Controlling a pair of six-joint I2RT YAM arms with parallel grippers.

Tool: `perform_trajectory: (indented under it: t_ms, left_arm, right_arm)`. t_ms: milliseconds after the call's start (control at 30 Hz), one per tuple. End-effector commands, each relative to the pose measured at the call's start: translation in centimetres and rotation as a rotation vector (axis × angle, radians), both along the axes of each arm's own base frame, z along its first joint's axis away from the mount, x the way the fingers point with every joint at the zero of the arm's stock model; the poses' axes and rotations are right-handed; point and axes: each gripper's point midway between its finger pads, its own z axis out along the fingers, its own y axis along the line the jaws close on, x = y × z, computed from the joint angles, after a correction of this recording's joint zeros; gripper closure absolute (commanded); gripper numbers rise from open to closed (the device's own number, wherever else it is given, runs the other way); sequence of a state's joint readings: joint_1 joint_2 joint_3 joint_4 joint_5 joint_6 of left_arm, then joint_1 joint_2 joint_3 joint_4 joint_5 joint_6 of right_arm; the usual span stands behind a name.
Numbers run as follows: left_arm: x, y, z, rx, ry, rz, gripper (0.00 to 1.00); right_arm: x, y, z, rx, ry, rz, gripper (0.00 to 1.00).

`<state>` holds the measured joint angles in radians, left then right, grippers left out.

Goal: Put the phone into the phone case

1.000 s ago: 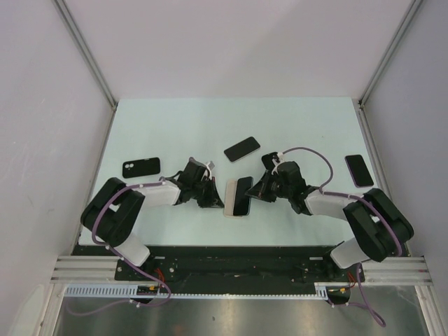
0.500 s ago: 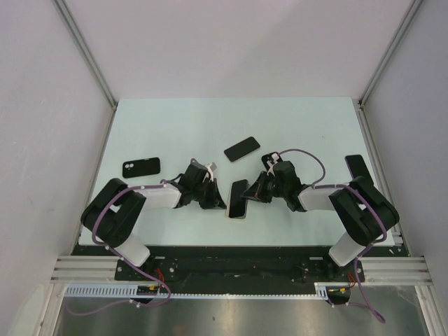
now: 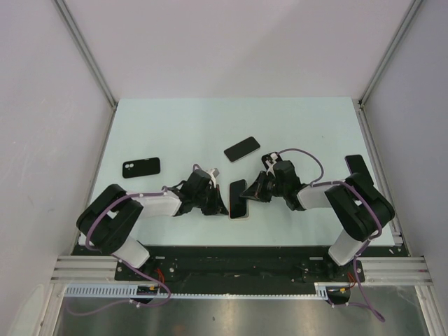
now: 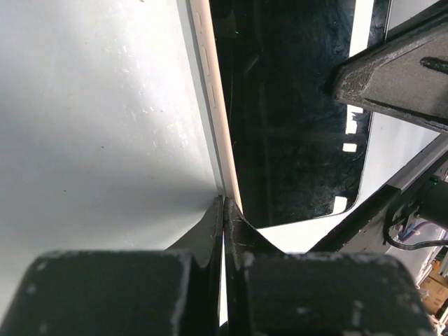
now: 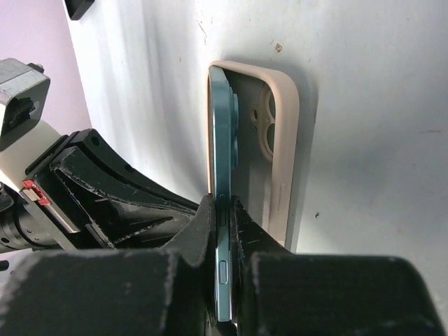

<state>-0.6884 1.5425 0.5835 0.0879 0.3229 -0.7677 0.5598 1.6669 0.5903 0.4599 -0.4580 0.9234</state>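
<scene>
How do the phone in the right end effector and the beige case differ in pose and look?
Pose: the phone stands on its long edge, tilted into the case, which lies flat on the table. Colour: the phone's frame is blue; the case is beige. Grip: the right end effector pinches the phone; the left end effector rests its shut fingertips against the case's rim. Their long sides run parallel.

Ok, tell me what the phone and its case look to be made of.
Phone case: probably silicone or soft plastic, beige and matte; its rounded rim shows no glare. Phone: the blue frame looks like satin metal, though coated plastic is possible. Its screen looks like glossy glass, mirroring bright lights.
</scene>
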Motion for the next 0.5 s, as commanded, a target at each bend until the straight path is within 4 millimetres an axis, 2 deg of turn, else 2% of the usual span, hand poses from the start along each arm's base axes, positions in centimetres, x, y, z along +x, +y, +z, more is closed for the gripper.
perform_trajectory:
  t_ms: [0, 167, 300, 400, 467]
  left_arm:
    - [-2.1, -1.5, 0.2, -0.028, 0.046, -0.065, 1.00]
    - [-1.0, -0.7, 0.9, 0.044, 0.003, -0.049, 0.98]
    - [0.2, -0.1, 2.5, 0.085, -0.048, -0.020, 0.92]
    - [1.2, 0.6, 3.7, 0.097, -0.077, 0.012, 0.81]
    - [2.0, 1.3, 4.1, 0.093, -0.088, 0.044, 0.68]
  right_arm:
    - [-0.5, 1.3, -0.8, 0.017, 0.000, 0.065, 1.00]
    - [-1.1, 0.9, -1.7, -0.010, 0.009, 0.101, 1.00]
    - [-1.0, 0.5, -1.8, -0.023, 0.005, 0.092, 0.91]
    - [-0.7, 0.6, -1.4, -0.009, -0.003, 0.089, 0.83]
    - [-0.5, 0.5, -1.1, 0.001, -0.002, 0.082, 0.80]
